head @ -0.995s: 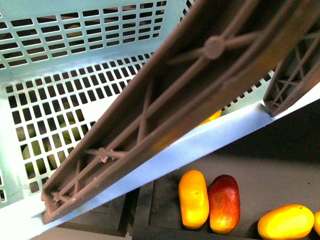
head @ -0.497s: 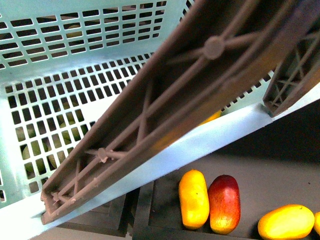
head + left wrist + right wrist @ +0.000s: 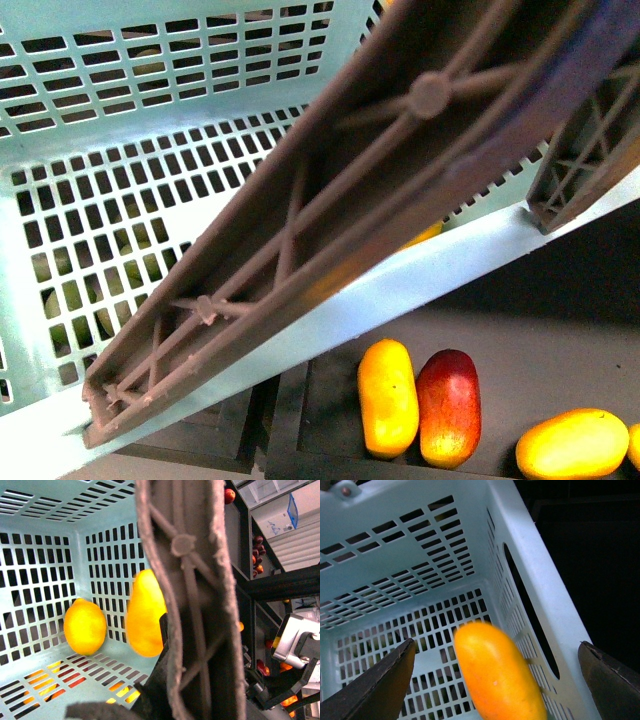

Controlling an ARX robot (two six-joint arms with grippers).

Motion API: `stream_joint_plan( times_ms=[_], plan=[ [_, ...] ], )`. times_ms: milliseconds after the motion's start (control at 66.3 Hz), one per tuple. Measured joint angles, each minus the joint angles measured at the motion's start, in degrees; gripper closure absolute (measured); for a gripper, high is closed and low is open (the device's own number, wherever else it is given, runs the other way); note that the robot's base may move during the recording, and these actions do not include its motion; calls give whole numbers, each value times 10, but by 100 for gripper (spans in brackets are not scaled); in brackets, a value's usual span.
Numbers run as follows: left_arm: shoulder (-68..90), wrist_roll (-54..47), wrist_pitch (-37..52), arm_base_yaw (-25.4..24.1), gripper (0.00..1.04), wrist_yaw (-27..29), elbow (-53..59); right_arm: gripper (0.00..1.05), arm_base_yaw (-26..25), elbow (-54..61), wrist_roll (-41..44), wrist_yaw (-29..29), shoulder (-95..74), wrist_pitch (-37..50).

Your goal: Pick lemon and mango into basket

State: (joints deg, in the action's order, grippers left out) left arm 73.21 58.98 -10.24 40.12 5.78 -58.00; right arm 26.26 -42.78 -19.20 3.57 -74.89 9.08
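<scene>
Dark shelf (image 3: 560, 330) with other fruit (image 3: 448, 408) lies under the basket (image 3: 420, 285). Left wrist view: lemon (image 3: 85, 626) and mango (image 3: 145, 615) sit inside; I cannot tell the left gripper's (image 3: 152, 695) state. Right wrist view: right gripper (image 3: 495, 680) spread wide, mango lengthwise between its fingers.

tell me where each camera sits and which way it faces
Front: on the body, looking down into the basket past its handle; no arm shows.
Left wrist: by the handle, facing the lemon and mango inside; no fingers clearly shown.
Right wrist: above the basket, looking down; open fingers flank the mango.
Shared: both wrists see the mango.
</scene>
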Motion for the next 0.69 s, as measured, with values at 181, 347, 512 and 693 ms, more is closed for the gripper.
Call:
stream_joint_plan(
  times_ms=[181,347,512,693],
  plan=[
    [0,-2,0,0,100,2,1,9,-48,0,-40,-12,38,-32],
    [0,-2,0,0,100,1,1,9,-120,14,-36,14,117,-80],
    [0,-2,0,0,100,0,1,11,-196,41,-37,28,181,-113],
    [0,-2,0,0,100,-1,1,40,-209,187,128,13,227,176]
  ],
)
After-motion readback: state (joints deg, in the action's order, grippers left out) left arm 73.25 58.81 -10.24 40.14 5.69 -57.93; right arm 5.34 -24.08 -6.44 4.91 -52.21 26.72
